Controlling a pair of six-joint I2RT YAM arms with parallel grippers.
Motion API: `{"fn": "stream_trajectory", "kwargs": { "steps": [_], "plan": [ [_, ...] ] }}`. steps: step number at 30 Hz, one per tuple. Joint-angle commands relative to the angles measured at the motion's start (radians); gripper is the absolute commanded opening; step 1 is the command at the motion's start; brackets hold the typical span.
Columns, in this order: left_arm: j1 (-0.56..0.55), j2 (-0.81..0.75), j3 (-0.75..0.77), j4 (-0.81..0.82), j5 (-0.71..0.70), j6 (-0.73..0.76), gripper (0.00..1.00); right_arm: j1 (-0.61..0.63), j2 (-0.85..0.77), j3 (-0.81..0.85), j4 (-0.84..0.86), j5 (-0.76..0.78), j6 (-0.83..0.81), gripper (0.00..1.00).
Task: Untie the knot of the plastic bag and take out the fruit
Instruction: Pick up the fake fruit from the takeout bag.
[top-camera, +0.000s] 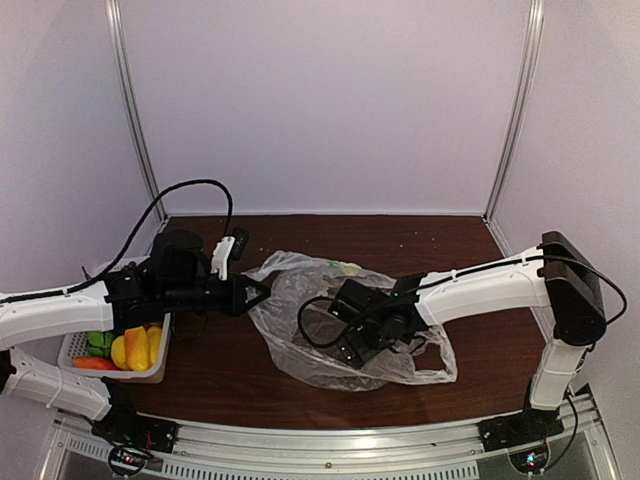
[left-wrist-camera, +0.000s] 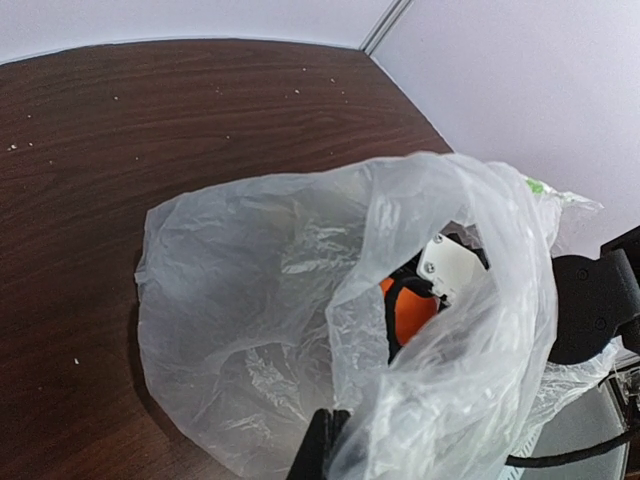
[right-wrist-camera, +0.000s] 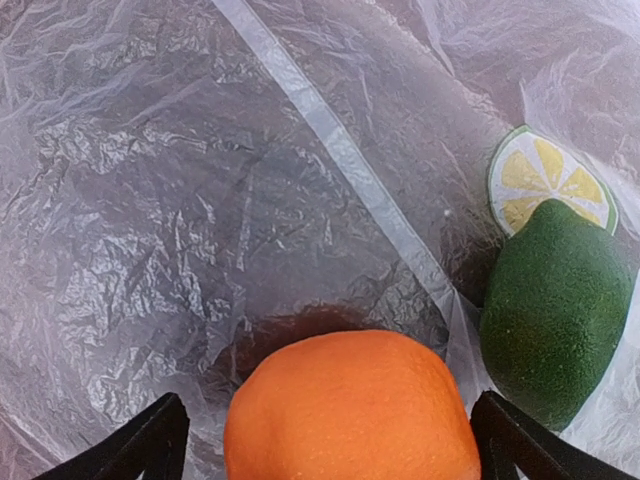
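The plastic bag (top-camera: 300, 285) lies crumpled in the middle of the table with its mouth open; no knot shows. My left gripper (top-camera: 262, 290) is shut on the bag's left edge, and in the left wrist view its fingers (left-wrist-camera: 322, 452) pinch the thin plastic (left-wrist-camera: 250, 270). My right gripper (top-camera: 352, 342) reaches inside the bag. It stands open (right-wrist-camera: 330, 445) around an orange (right-wrist-camera: 350, 410), with a gap only on the left side of the fruit. A green lime (right-wrist-camera: 555, 310) and a citrus slice (right-wrist-camera: 545, 180) lie to the right of the orange. The orange (left-wrist-camera: 412, 312) also shows through the bag's mouth.
A white slotted basket (top-camera: 68, 350) stands at the near left beside the left arm, holding a yellow mango (top-camera: 135, 348), green limes (top-camera: 100, 340) and a red fruit (top-camera: 92, 363). The dark wooden table (top-camera: 420, 245) ends at white walls behind and on both sides.
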Motion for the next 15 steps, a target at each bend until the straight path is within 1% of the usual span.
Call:
{"fn": "stream_trajectory", "kwargs": {
  "steps": [1, 8, 15],
  "plan": [
    [-0.006, -0.015, 0.004, 0.011, -0.015, -0.004, 0.00, -0.011, 0.021, -0.026, 0.019, 0.003, 0.016, 0.99],
    [-0.005, -0.018, 0.004, 0.006, -0.017, -0.006, 0.00, -0.012, 0.020, -0.018, 0.021, -0.003, 0.016, 0.84],
    [-0.006, -0.015, 0.004, 0.002, -0.016, -0.009, 0.00, -0.012, -0.002, -0.018, 0.017, -0.001, 0.017, 0.77]
  ]
}}
